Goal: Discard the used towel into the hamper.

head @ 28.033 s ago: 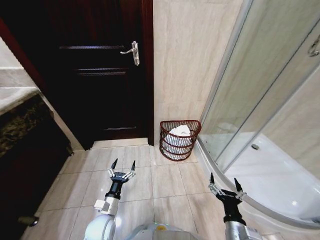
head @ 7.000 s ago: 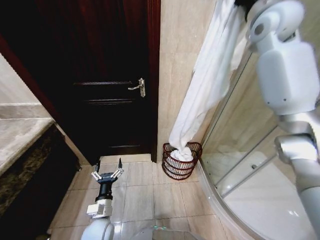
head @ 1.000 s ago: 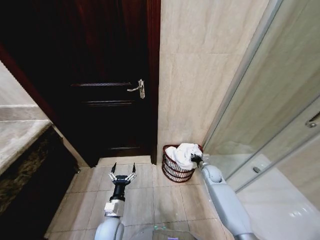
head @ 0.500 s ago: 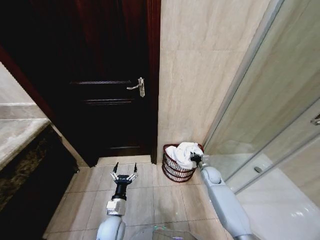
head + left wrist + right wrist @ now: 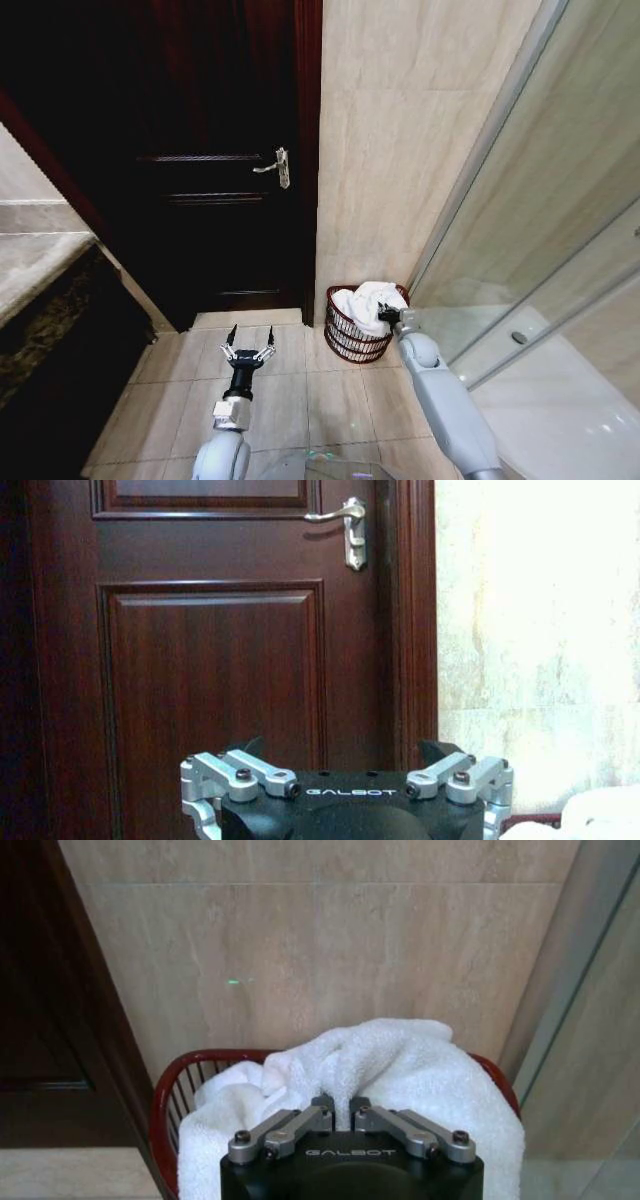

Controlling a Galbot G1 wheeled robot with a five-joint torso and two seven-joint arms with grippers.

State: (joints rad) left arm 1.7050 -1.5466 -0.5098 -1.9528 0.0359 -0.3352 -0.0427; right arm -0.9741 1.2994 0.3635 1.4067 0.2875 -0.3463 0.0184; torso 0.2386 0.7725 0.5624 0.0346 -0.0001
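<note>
The white towel [image 5: 362, 300] is heaped in the dark red wire hamper [image 5: 347, 340], which stands on the floor against the beige wall. It spills over the hamper's rim [image 5: 176, 1072]. My right gripper [image 5: 386, 315] is at the hamper's right rim. It is shut, pinching a fold of the towel [image 5: 400, 1057] between its fingers [image 5: 336, 1104]. My left gripper [image 5: 248, 349] hangs open over the floor tiles to the left of the hamper, facing the door [image 5: 210, 667]. Nothing is between the left gripper's [image 5: 345, 748] fingers.
A dark wooden door [image 5: 210, 180] with a metal lever handle [image 5: 274, 166] is left of the hamper. The glass shower enclosure [image 5: 540, 250] and its curved base stand close on the right. A stone counter [image 5: 35, 250] runs along the left. Open floor tiles [image 5: 300, 400] lie in front.
The whole picture has shifted slightly, so the camera moved. My right gripper has shut on the towel at the hamper's rim, lower than before. The left arm has not moved.
</note>
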